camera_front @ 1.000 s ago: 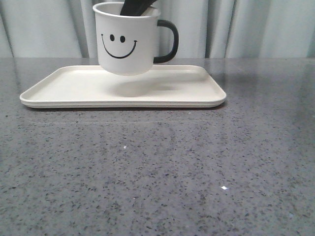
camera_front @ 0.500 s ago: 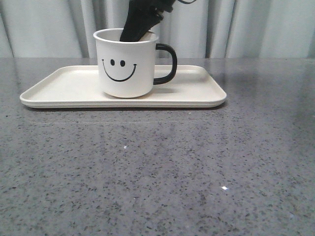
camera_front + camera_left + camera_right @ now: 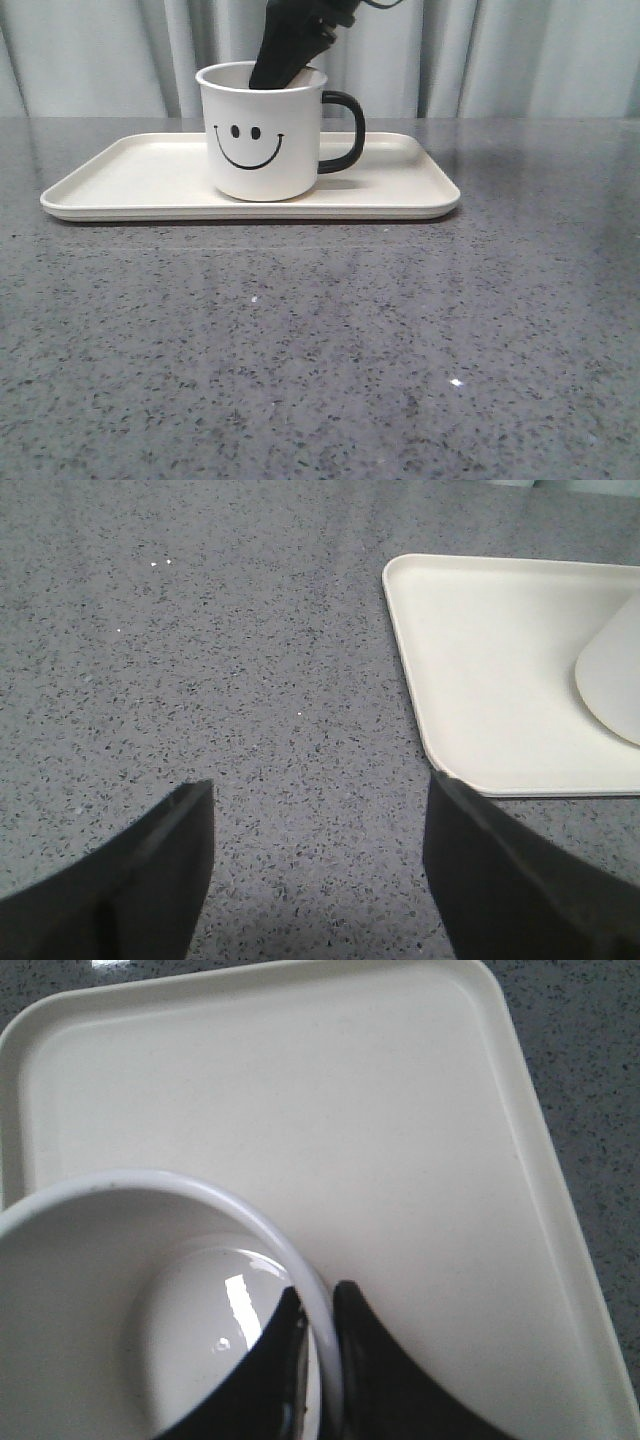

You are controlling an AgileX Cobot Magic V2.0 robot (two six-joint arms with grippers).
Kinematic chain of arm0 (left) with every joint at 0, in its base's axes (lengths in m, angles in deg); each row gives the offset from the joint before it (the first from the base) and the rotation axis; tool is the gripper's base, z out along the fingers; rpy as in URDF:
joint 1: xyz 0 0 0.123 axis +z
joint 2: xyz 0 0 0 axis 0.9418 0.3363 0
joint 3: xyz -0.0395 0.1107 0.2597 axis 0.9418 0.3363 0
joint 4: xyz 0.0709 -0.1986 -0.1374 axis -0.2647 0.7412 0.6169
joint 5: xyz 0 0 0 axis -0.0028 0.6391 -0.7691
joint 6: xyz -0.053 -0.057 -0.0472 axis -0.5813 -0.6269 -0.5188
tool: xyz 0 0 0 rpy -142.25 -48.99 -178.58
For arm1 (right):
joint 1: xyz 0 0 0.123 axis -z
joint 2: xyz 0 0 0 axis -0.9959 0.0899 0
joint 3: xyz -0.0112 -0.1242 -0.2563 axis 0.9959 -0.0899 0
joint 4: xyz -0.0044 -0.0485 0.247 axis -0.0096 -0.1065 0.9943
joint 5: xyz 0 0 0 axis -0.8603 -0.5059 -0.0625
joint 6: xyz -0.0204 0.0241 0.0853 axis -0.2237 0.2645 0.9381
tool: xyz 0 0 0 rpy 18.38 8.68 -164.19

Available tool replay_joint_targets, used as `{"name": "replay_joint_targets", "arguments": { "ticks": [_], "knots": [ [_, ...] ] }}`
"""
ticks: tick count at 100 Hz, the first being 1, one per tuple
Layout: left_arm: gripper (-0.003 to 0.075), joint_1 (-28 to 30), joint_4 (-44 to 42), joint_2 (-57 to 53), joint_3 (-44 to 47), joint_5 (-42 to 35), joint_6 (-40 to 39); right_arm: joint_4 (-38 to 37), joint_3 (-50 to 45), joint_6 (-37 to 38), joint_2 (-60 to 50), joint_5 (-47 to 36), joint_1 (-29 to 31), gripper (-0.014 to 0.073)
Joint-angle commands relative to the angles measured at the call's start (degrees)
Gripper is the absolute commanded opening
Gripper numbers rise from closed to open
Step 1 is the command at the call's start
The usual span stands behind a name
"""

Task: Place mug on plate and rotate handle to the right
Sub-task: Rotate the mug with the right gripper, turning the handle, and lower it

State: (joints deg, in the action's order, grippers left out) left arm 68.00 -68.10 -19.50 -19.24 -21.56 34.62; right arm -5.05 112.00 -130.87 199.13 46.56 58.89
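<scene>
The right claw (image 3: 318,1335) is closed on the rim of the white smiley mug (image 3: 262,135), one finger inside the cup and one outside, the wall pinched between them. In the front view it comes down into the mug's mouth from about 1 o'clock. From that grip, the mug's base sits flat on the cream rectangular plate (image 3: 130,175), at about the plate's middle, smiley toward the camera. The black loop handle (image 3: 345,130) sticks out at 3 o'clock from the mug body, so it already seems to point to the robot's right; little or no turning looks needed, and letting go is likely the step in hand. The plate's long axis runs from 9 to 3 o'clock across the grey speckled counter (image 3: 320,350). The left claw (image 3: 315,875) hovers wide open and empty over bare counter just off the plate's corner, so the right arm is clearly the nearer one.
</scene>
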Motion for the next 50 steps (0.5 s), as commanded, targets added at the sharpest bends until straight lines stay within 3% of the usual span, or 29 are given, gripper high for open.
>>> {"name": "replay_joint_targets", "arguments": {
  "ticks": [1, 38, 50],
  "knots": [
    [0.0439, 0.1, 0.45, -0.12, -1.56, -4.01, -0.09, 1.64, 1.05, -0.54, -3.82, 5.03, -0.1, -0.0061],
    [0.0439, 0.1, 0.45, -0.12, -1.56, -4.01, -0.09, 1.64, -1.25, -0.78, -3.88, 5.03, -0.22, -0.0058],
    [0.0439, 0.1, 0.45, -0.12, -1.56, -4.01, -0.09, 1.64, -1.25, -0.78, -4.04, 5.03, -0.22, 0.0015]
  ]
}}
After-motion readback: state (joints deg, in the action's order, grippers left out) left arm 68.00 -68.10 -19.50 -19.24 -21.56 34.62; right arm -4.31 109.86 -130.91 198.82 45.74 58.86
